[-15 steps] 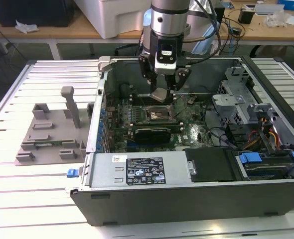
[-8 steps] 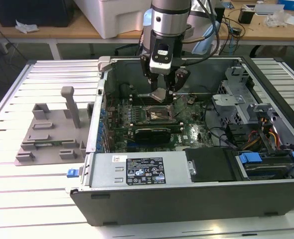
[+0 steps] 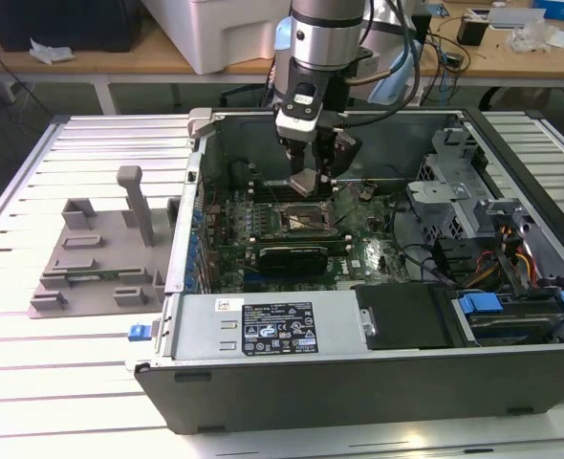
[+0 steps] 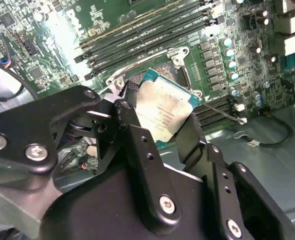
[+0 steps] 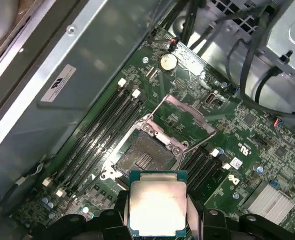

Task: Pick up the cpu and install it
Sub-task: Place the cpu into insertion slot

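The cpu (image 3: pixel 305 182) is a small square chip with a silver-grey top and a green rim. My gripper (image 3: pixel 307 178) is shut on it, holding it by two opposite edges above the motherboard inside the open computer case (image 3: pixel 358 382). In both wrist views the cpu (image 4: pixel 165 110) (image 5: pixel 157 207) sits between the black fingers (image 4: pixel 132 130). The bare cpu socket (image 5: pixel 146 152) lies just below and ahead of the chip, with its metal load plate (image 5: pixel 187 112) swung open. The socket (image 3: pixel 299 218) shows as a dark square under the chip in the exterior view.
Memory slots (image 5: pixel 102 135) flank the socket. A bank of black memory slots (image 3: pixel 292 256) lies just in front of it. Drive bays and cables (image 3: pixel 492 249) fill the case at the exterior view's right. A grey plastic tray with upright posts (image 3: pixel 96 253) stands outside the case at the exterior view's left.
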Robot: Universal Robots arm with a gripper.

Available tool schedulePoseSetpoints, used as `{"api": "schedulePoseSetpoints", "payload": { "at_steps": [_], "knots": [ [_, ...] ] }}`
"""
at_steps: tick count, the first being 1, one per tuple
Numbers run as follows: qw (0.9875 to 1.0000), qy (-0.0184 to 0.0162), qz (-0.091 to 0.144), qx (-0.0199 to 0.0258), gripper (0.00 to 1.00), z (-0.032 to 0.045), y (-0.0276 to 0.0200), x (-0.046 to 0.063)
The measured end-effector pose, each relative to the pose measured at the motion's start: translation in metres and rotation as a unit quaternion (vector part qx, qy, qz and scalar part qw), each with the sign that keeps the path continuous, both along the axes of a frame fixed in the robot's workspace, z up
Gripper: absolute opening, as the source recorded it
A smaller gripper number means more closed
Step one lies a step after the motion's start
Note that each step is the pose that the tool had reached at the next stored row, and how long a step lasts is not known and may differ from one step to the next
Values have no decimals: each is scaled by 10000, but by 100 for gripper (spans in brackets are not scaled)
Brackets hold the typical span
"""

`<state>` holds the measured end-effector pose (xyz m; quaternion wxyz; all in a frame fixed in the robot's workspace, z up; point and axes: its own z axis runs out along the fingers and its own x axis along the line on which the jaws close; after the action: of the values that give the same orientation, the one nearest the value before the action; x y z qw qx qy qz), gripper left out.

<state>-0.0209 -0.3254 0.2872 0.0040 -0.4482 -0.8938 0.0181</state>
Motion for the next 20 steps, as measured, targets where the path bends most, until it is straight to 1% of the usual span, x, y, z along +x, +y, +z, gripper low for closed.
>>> {"api": "schedulePoseSetpoints", "payload": {
  "at_steps": [1, 2, 3, 4, 5, 6, 7, 8, 9, 11, 13, 14, 15, 16, 18, 19, 20],
  "knots": [
    [10000, 0, -25, 0, 55, 0, 0, 0],
    [9998, 0, -208, 0, 55, -2, 0, 0],
    [9990, 0, -445, 0, 55, -4, 0, 0],
    [9980, 0, -627, -4, 55, -5, 0, 0],
    [9967, -1, -806, -13, 55, -6, 0, 1],
    [9951, -3, -984, -41, 55, -6, 0, 1],
    [9933, -8, -1150, -96, 55, -5, 0, 0],
    [9917, -15, -1278, -171, 55, -5, 0, 0],
    [9899, -15, -1403, -188, 55, -5, -1, 1],
    [9873, -12, -1577, -190, 55, -6, 0, 0],
    [9835, -9, -1798, -196, 55, -8, 0, 0],
    [9823, -10, -1862, -208, 55, -9, 0, 1],
    [9815, -10, -1903, -215, 55, -8, 0, 0],
    [9803, -9, -1964, -216, 55, -8, 0, 0],
    [9784, -7, -2054, -217, 55, -8, 0, 1],
    [9772, -6, -2111, -217, 55, -8, 0, 0],
    [9764, -5, -2149, -217, 55, -8, 0, 0]
  ]
}}
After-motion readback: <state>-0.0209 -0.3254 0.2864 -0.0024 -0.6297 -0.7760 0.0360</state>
